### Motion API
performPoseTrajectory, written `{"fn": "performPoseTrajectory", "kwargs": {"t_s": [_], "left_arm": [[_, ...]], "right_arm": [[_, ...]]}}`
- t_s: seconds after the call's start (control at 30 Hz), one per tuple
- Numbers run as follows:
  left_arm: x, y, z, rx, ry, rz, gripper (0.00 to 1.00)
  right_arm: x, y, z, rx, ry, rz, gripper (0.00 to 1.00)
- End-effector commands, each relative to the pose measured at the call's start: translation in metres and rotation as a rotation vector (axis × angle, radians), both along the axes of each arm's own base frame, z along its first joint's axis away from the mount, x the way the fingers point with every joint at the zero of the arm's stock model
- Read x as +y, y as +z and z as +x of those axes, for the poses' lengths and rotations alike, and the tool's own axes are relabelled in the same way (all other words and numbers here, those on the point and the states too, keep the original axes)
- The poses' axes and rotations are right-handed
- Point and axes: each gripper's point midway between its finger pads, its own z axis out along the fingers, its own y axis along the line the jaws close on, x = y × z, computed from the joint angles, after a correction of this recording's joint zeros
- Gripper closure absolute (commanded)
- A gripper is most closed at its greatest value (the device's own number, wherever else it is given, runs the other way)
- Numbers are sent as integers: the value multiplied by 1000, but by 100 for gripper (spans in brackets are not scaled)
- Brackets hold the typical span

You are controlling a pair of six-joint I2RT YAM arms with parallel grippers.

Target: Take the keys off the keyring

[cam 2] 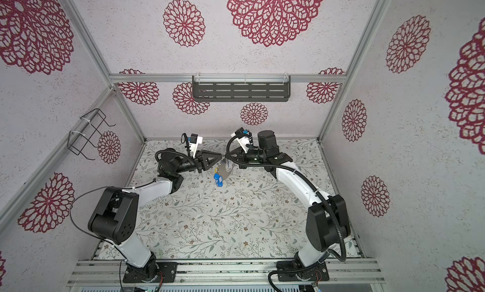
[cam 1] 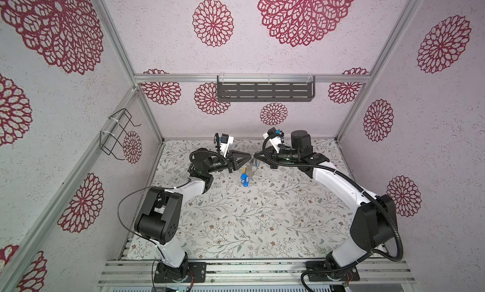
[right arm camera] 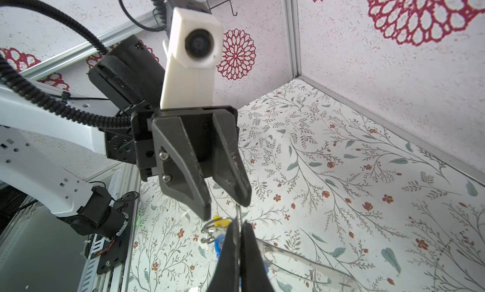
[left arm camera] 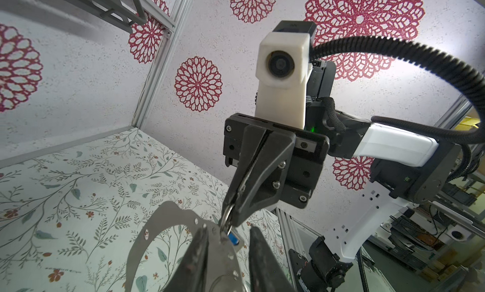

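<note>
Held above the surface (cam 2: 236, 219) at mid-frame in a top view, the thin, stiff, slick keyring (cam 2: 225, 170) is clenched at its rim by the right hand (left arm camera: 231, 219), with the left hand (right arm camera: 224, 208) part-open alongside, while the light, blue-tagged keys (cam 2: 218, 179) dangle below, likely best pinched close to the rim.

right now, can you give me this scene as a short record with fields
keyring: raised above the table, between the two hands
right hand: shut on a small split ring at the keyring's rim
left hand: jaws apart at that rim
keys: blue-tagged bunch hanging under the keyring
progress: keys not yet off
</note>
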Motion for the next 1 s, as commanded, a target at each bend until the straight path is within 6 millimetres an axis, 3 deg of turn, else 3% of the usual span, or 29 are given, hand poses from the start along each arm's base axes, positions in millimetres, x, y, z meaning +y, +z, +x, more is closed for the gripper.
{"fn": "performPoseTrajectory", "kwargs": {"t_s": [0.0, 0.23, 0.47, 0.6, 0.73, 0.9, 0.97], "left_arm": [[0, 8, 5, -34, 0, -19, 70], [-2, 16, 5, -38, -29, -62, 72], [-4, 18, 4, -40, -54, -80, 85], [-6, 16, 3, -38, -56, -78, 84], [-9, 11, 2, -28, -61, -73, 77], [-9, 8, 0, -25, -61, -69, 78], [-9, 8, 0, -27, -62, -67, 84]], "right_arm": [[3, 25, -8, -47, 46, 67, 100], [5, 25, -7, -35, 58, 74, 100], [6, 24, -6, -29, 62, 75, 100], [6, 25, -4, -33, 57, 82, 100], [8, 29, -2, -35, 59, 100, 100], [9, 32, -2, -38, 62, 109, 100], [9, 32, -2, -33, 66, 112, 100]]}}
